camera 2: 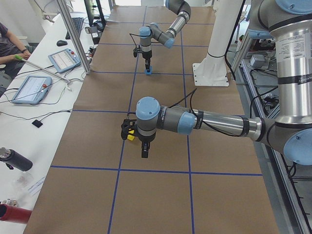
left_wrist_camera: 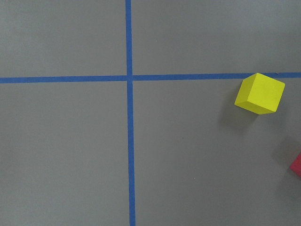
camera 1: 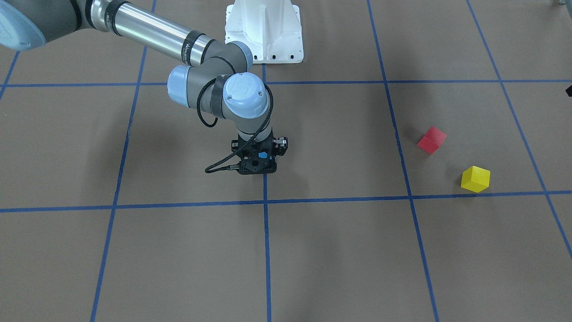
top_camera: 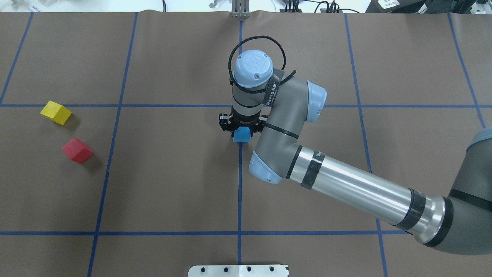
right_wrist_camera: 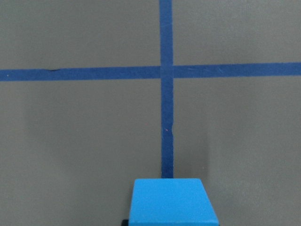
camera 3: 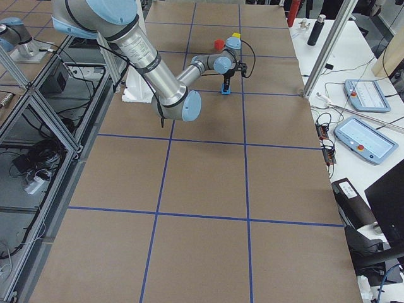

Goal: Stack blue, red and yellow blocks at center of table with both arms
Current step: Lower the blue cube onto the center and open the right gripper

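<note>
My right gripper stands upright over the table's centre line and is shut on the blue block. The block fills the bottom of the right wrist view and sits low, at or just above the paper on the blue tape line. The red block and the yellow block lie apart on the table's left side. My left gripper hangs high over that area. It shows only in the exterior left view, so I cannot tell whether it is open or shut. Its wrist view shows the yellow block below it.
Blue tape lines divide the brown paper into squares. The white robot base stands at the near edge. Tablets and cables lie on a side bench beyond the table's far edge.
</note>
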Robot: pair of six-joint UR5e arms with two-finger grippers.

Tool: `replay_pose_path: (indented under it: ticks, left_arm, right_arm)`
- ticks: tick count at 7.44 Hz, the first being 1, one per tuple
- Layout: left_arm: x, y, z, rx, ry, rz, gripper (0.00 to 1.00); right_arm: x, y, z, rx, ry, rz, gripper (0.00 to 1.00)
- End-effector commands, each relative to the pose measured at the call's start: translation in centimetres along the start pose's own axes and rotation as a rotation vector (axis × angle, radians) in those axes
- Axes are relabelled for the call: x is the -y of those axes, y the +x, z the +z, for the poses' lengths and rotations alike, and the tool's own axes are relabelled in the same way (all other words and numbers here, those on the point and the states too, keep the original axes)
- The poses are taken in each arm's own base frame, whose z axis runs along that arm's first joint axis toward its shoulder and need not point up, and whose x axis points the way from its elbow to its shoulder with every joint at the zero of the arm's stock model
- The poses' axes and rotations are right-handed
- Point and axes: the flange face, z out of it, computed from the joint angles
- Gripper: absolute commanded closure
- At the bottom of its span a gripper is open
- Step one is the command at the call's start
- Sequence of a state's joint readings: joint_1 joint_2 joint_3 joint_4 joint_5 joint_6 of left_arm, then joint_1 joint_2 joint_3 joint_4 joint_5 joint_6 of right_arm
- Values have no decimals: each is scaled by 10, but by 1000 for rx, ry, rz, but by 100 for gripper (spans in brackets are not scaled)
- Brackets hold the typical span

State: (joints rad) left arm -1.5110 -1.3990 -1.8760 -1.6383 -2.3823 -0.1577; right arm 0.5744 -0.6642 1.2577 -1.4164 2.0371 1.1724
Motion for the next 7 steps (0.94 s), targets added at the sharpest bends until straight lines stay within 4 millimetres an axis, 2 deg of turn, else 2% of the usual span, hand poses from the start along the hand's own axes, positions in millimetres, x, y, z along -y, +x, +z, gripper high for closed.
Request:
replay_pose_path:
  ticks: [1, 4, 6, 7]
  left_arm:
    - [0, 0, 0, 0, 0, 0, 0]
    - [0, 0, 0, 0, 0, 1, 0]
    - [0, 0, 0, 2, 0, 1, 0]
    - [0, 0, 0, 2, 0, 1, 0]
  right_arm:
    - [1, 0, 2, -4, 1, 1, 69]
    - [2, 1, 5, -5, 2, 1, 64]
    - [4, -8, 5, -8, 0, 1, 60]
    - [4, -8, 5, -8, 0, 0, 49]
